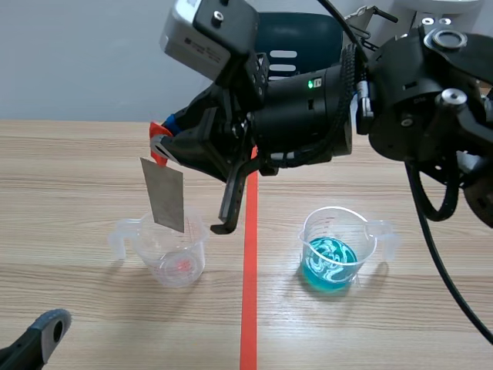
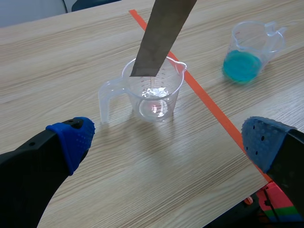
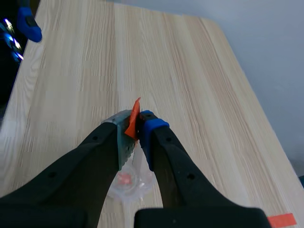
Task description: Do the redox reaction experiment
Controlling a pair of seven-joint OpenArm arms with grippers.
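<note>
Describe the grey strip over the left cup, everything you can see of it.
The strip is a thin, flat, dull grey rectangle that looks like sheet metal, with plain faces and straight edges. It hangs almost upright, slightly tilted. Its upper end is fixed to a red tab pinched in the right pincer, which is shut on it. Its lower edge sits at the mouth of the clear cup. Whether it touches the cup or its contents cannot be told.
</note>
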